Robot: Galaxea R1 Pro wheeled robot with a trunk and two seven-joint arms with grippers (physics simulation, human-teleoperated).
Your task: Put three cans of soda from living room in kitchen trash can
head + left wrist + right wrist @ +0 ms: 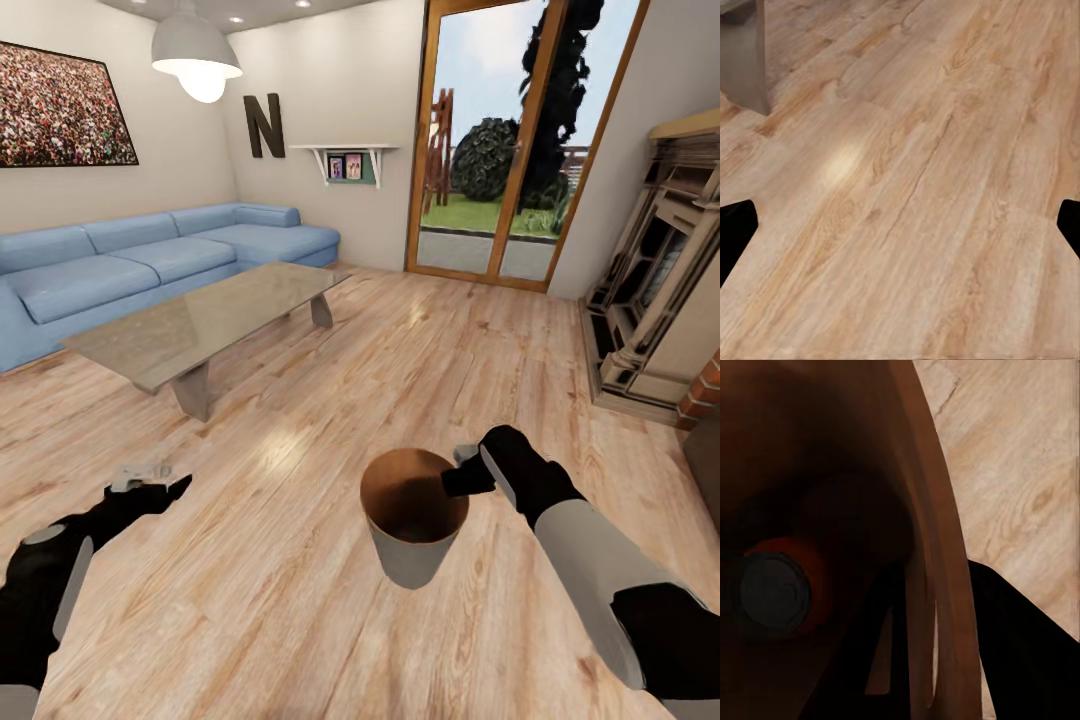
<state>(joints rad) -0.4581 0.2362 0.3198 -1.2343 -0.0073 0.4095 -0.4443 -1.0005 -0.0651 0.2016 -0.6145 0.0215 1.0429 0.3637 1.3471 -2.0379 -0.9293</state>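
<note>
Right gripper [463,478] pinches the rim of the tash can [412,545], held off the floor short of the glass coffee table [200,325] with an orange soda can [776,589] inside; a one-sided rim hold risks tipping or slipping during carriage.

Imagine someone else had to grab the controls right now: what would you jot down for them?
Right gripper: clamped on the rim of the bin, one finger inside, holding it over the living-room floor.
Left gripper: open, empty, well above the floor.
Cans: an orange can lies at the bottom of the bin. No other can can be made out inside; the interior is dark. None shows on the coffee table or sofa.
Done: at least one can binned.
Left: account for the other two cans, bin them, then get the bin to the kitchen.
</note>
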